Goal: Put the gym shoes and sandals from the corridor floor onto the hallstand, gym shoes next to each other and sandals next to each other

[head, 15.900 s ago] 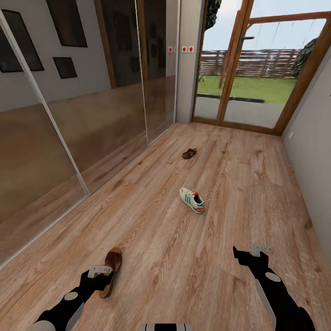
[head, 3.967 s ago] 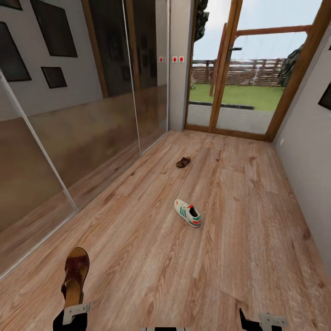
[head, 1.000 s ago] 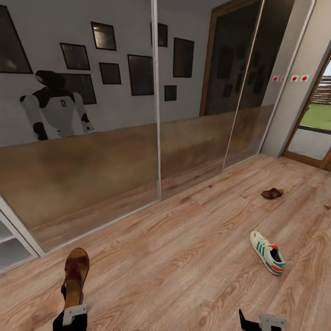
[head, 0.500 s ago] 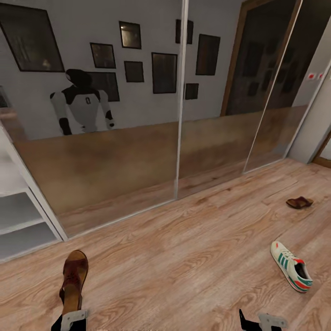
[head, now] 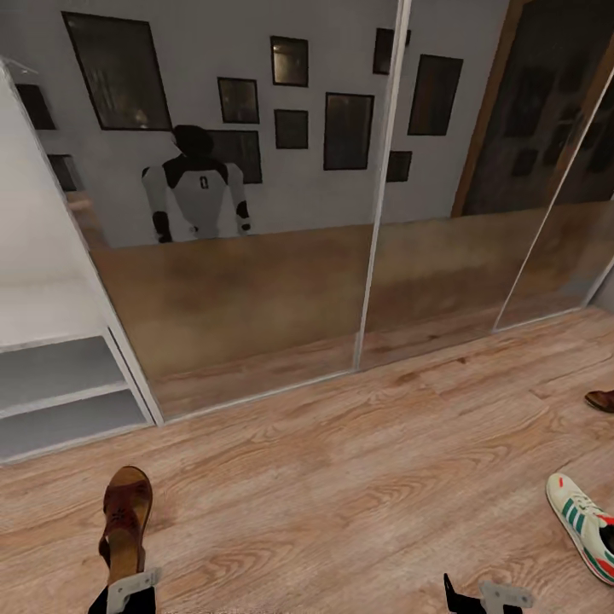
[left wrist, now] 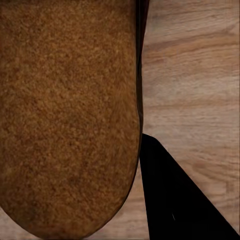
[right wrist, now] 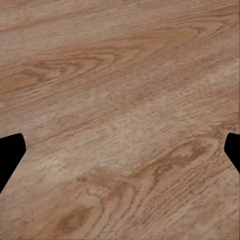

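Note:
My left gripper (head: pixel 126 582) at the head view's lower left is shut on the heel end of a brown sandal (head: pixel 126 518), held toe-forward above the corridor floor (head: pixel 341 503). In the left wrist view the sandal's tan surface (left wrist: pixel 70 115) is pressed against one black finger (left wrist: pixel 175 205). A white gym shoe (head: pixel 587 524) with green stripes lies on the floor at the right edge. The second sandal (head: pixel 601 399) peeks in beyond it. My right gripper (head: pixel 479 594) is open over bare planks (right wrist: pixel 120 125). A white-grey unit with two open shelf levels (head: pixel 60 394), apparently the hallstand, stands at the left.
Mirrored sliding doors (head: pixel 256 281) run along the wall ahead and reflect the robot (head: pixel 194 192) and framed pictures. A tall white side panel (head: pixel 34 213) rises above the shelf unit. Open floor lies between me and the doors.
The camera has swung left: the gym shoe and far sandal slid to the picture's right edge, and the shelf unit came further in at left. The left gripper still holds its sandal.

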Available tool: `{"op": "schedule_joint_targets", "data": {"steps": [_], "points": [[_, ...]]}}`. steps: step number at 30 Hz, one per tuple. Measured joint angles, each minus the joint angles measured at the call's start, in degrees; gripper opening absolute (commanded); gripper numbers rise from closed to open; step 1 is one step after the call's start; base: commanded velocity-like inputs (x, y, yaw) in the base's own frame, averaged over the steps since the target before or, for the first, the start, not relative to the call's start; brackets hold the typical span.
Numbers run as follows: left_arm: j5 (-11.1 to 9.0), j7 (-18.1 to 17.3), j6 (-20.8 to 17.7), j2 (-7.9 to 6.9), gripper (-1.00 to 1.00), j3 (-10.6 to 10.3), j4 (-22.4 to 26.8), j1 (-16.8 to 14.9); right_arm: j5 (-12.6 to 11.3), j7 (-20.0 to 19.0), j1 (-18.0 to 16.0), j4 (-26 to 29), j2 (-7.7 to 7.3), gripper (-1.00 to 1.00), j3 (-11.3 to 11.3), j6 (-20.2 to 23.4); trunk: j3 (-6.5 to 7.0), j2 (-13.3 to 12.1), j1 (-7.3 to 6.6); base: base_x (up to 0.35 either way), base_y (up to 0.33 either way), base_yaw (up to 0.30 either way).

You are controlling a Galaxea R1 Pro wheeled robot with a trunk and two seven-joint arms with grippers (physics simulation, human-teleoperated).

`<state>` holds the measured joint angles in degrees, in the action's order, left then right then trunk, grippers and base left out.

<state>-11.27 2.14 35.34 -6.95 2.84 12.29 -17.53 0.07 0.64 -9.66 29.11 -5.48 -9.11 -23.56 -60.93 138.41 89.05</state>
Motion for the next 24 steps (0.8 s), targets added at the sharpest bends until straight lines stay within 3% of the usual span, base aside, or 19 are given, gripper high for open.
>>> {"op": "schedule_joint_targets", "data": {"steps": [24], "points": [[-0.2,-0.7,-0.1,0.05,-1.00,-0.5,-0.2,0.0,-0.1,0.0,0.0,0.1,-0.04,1.00,0.0,0.0,-0.93,0.0,0.00,0.000,0.000,0.272]]}}
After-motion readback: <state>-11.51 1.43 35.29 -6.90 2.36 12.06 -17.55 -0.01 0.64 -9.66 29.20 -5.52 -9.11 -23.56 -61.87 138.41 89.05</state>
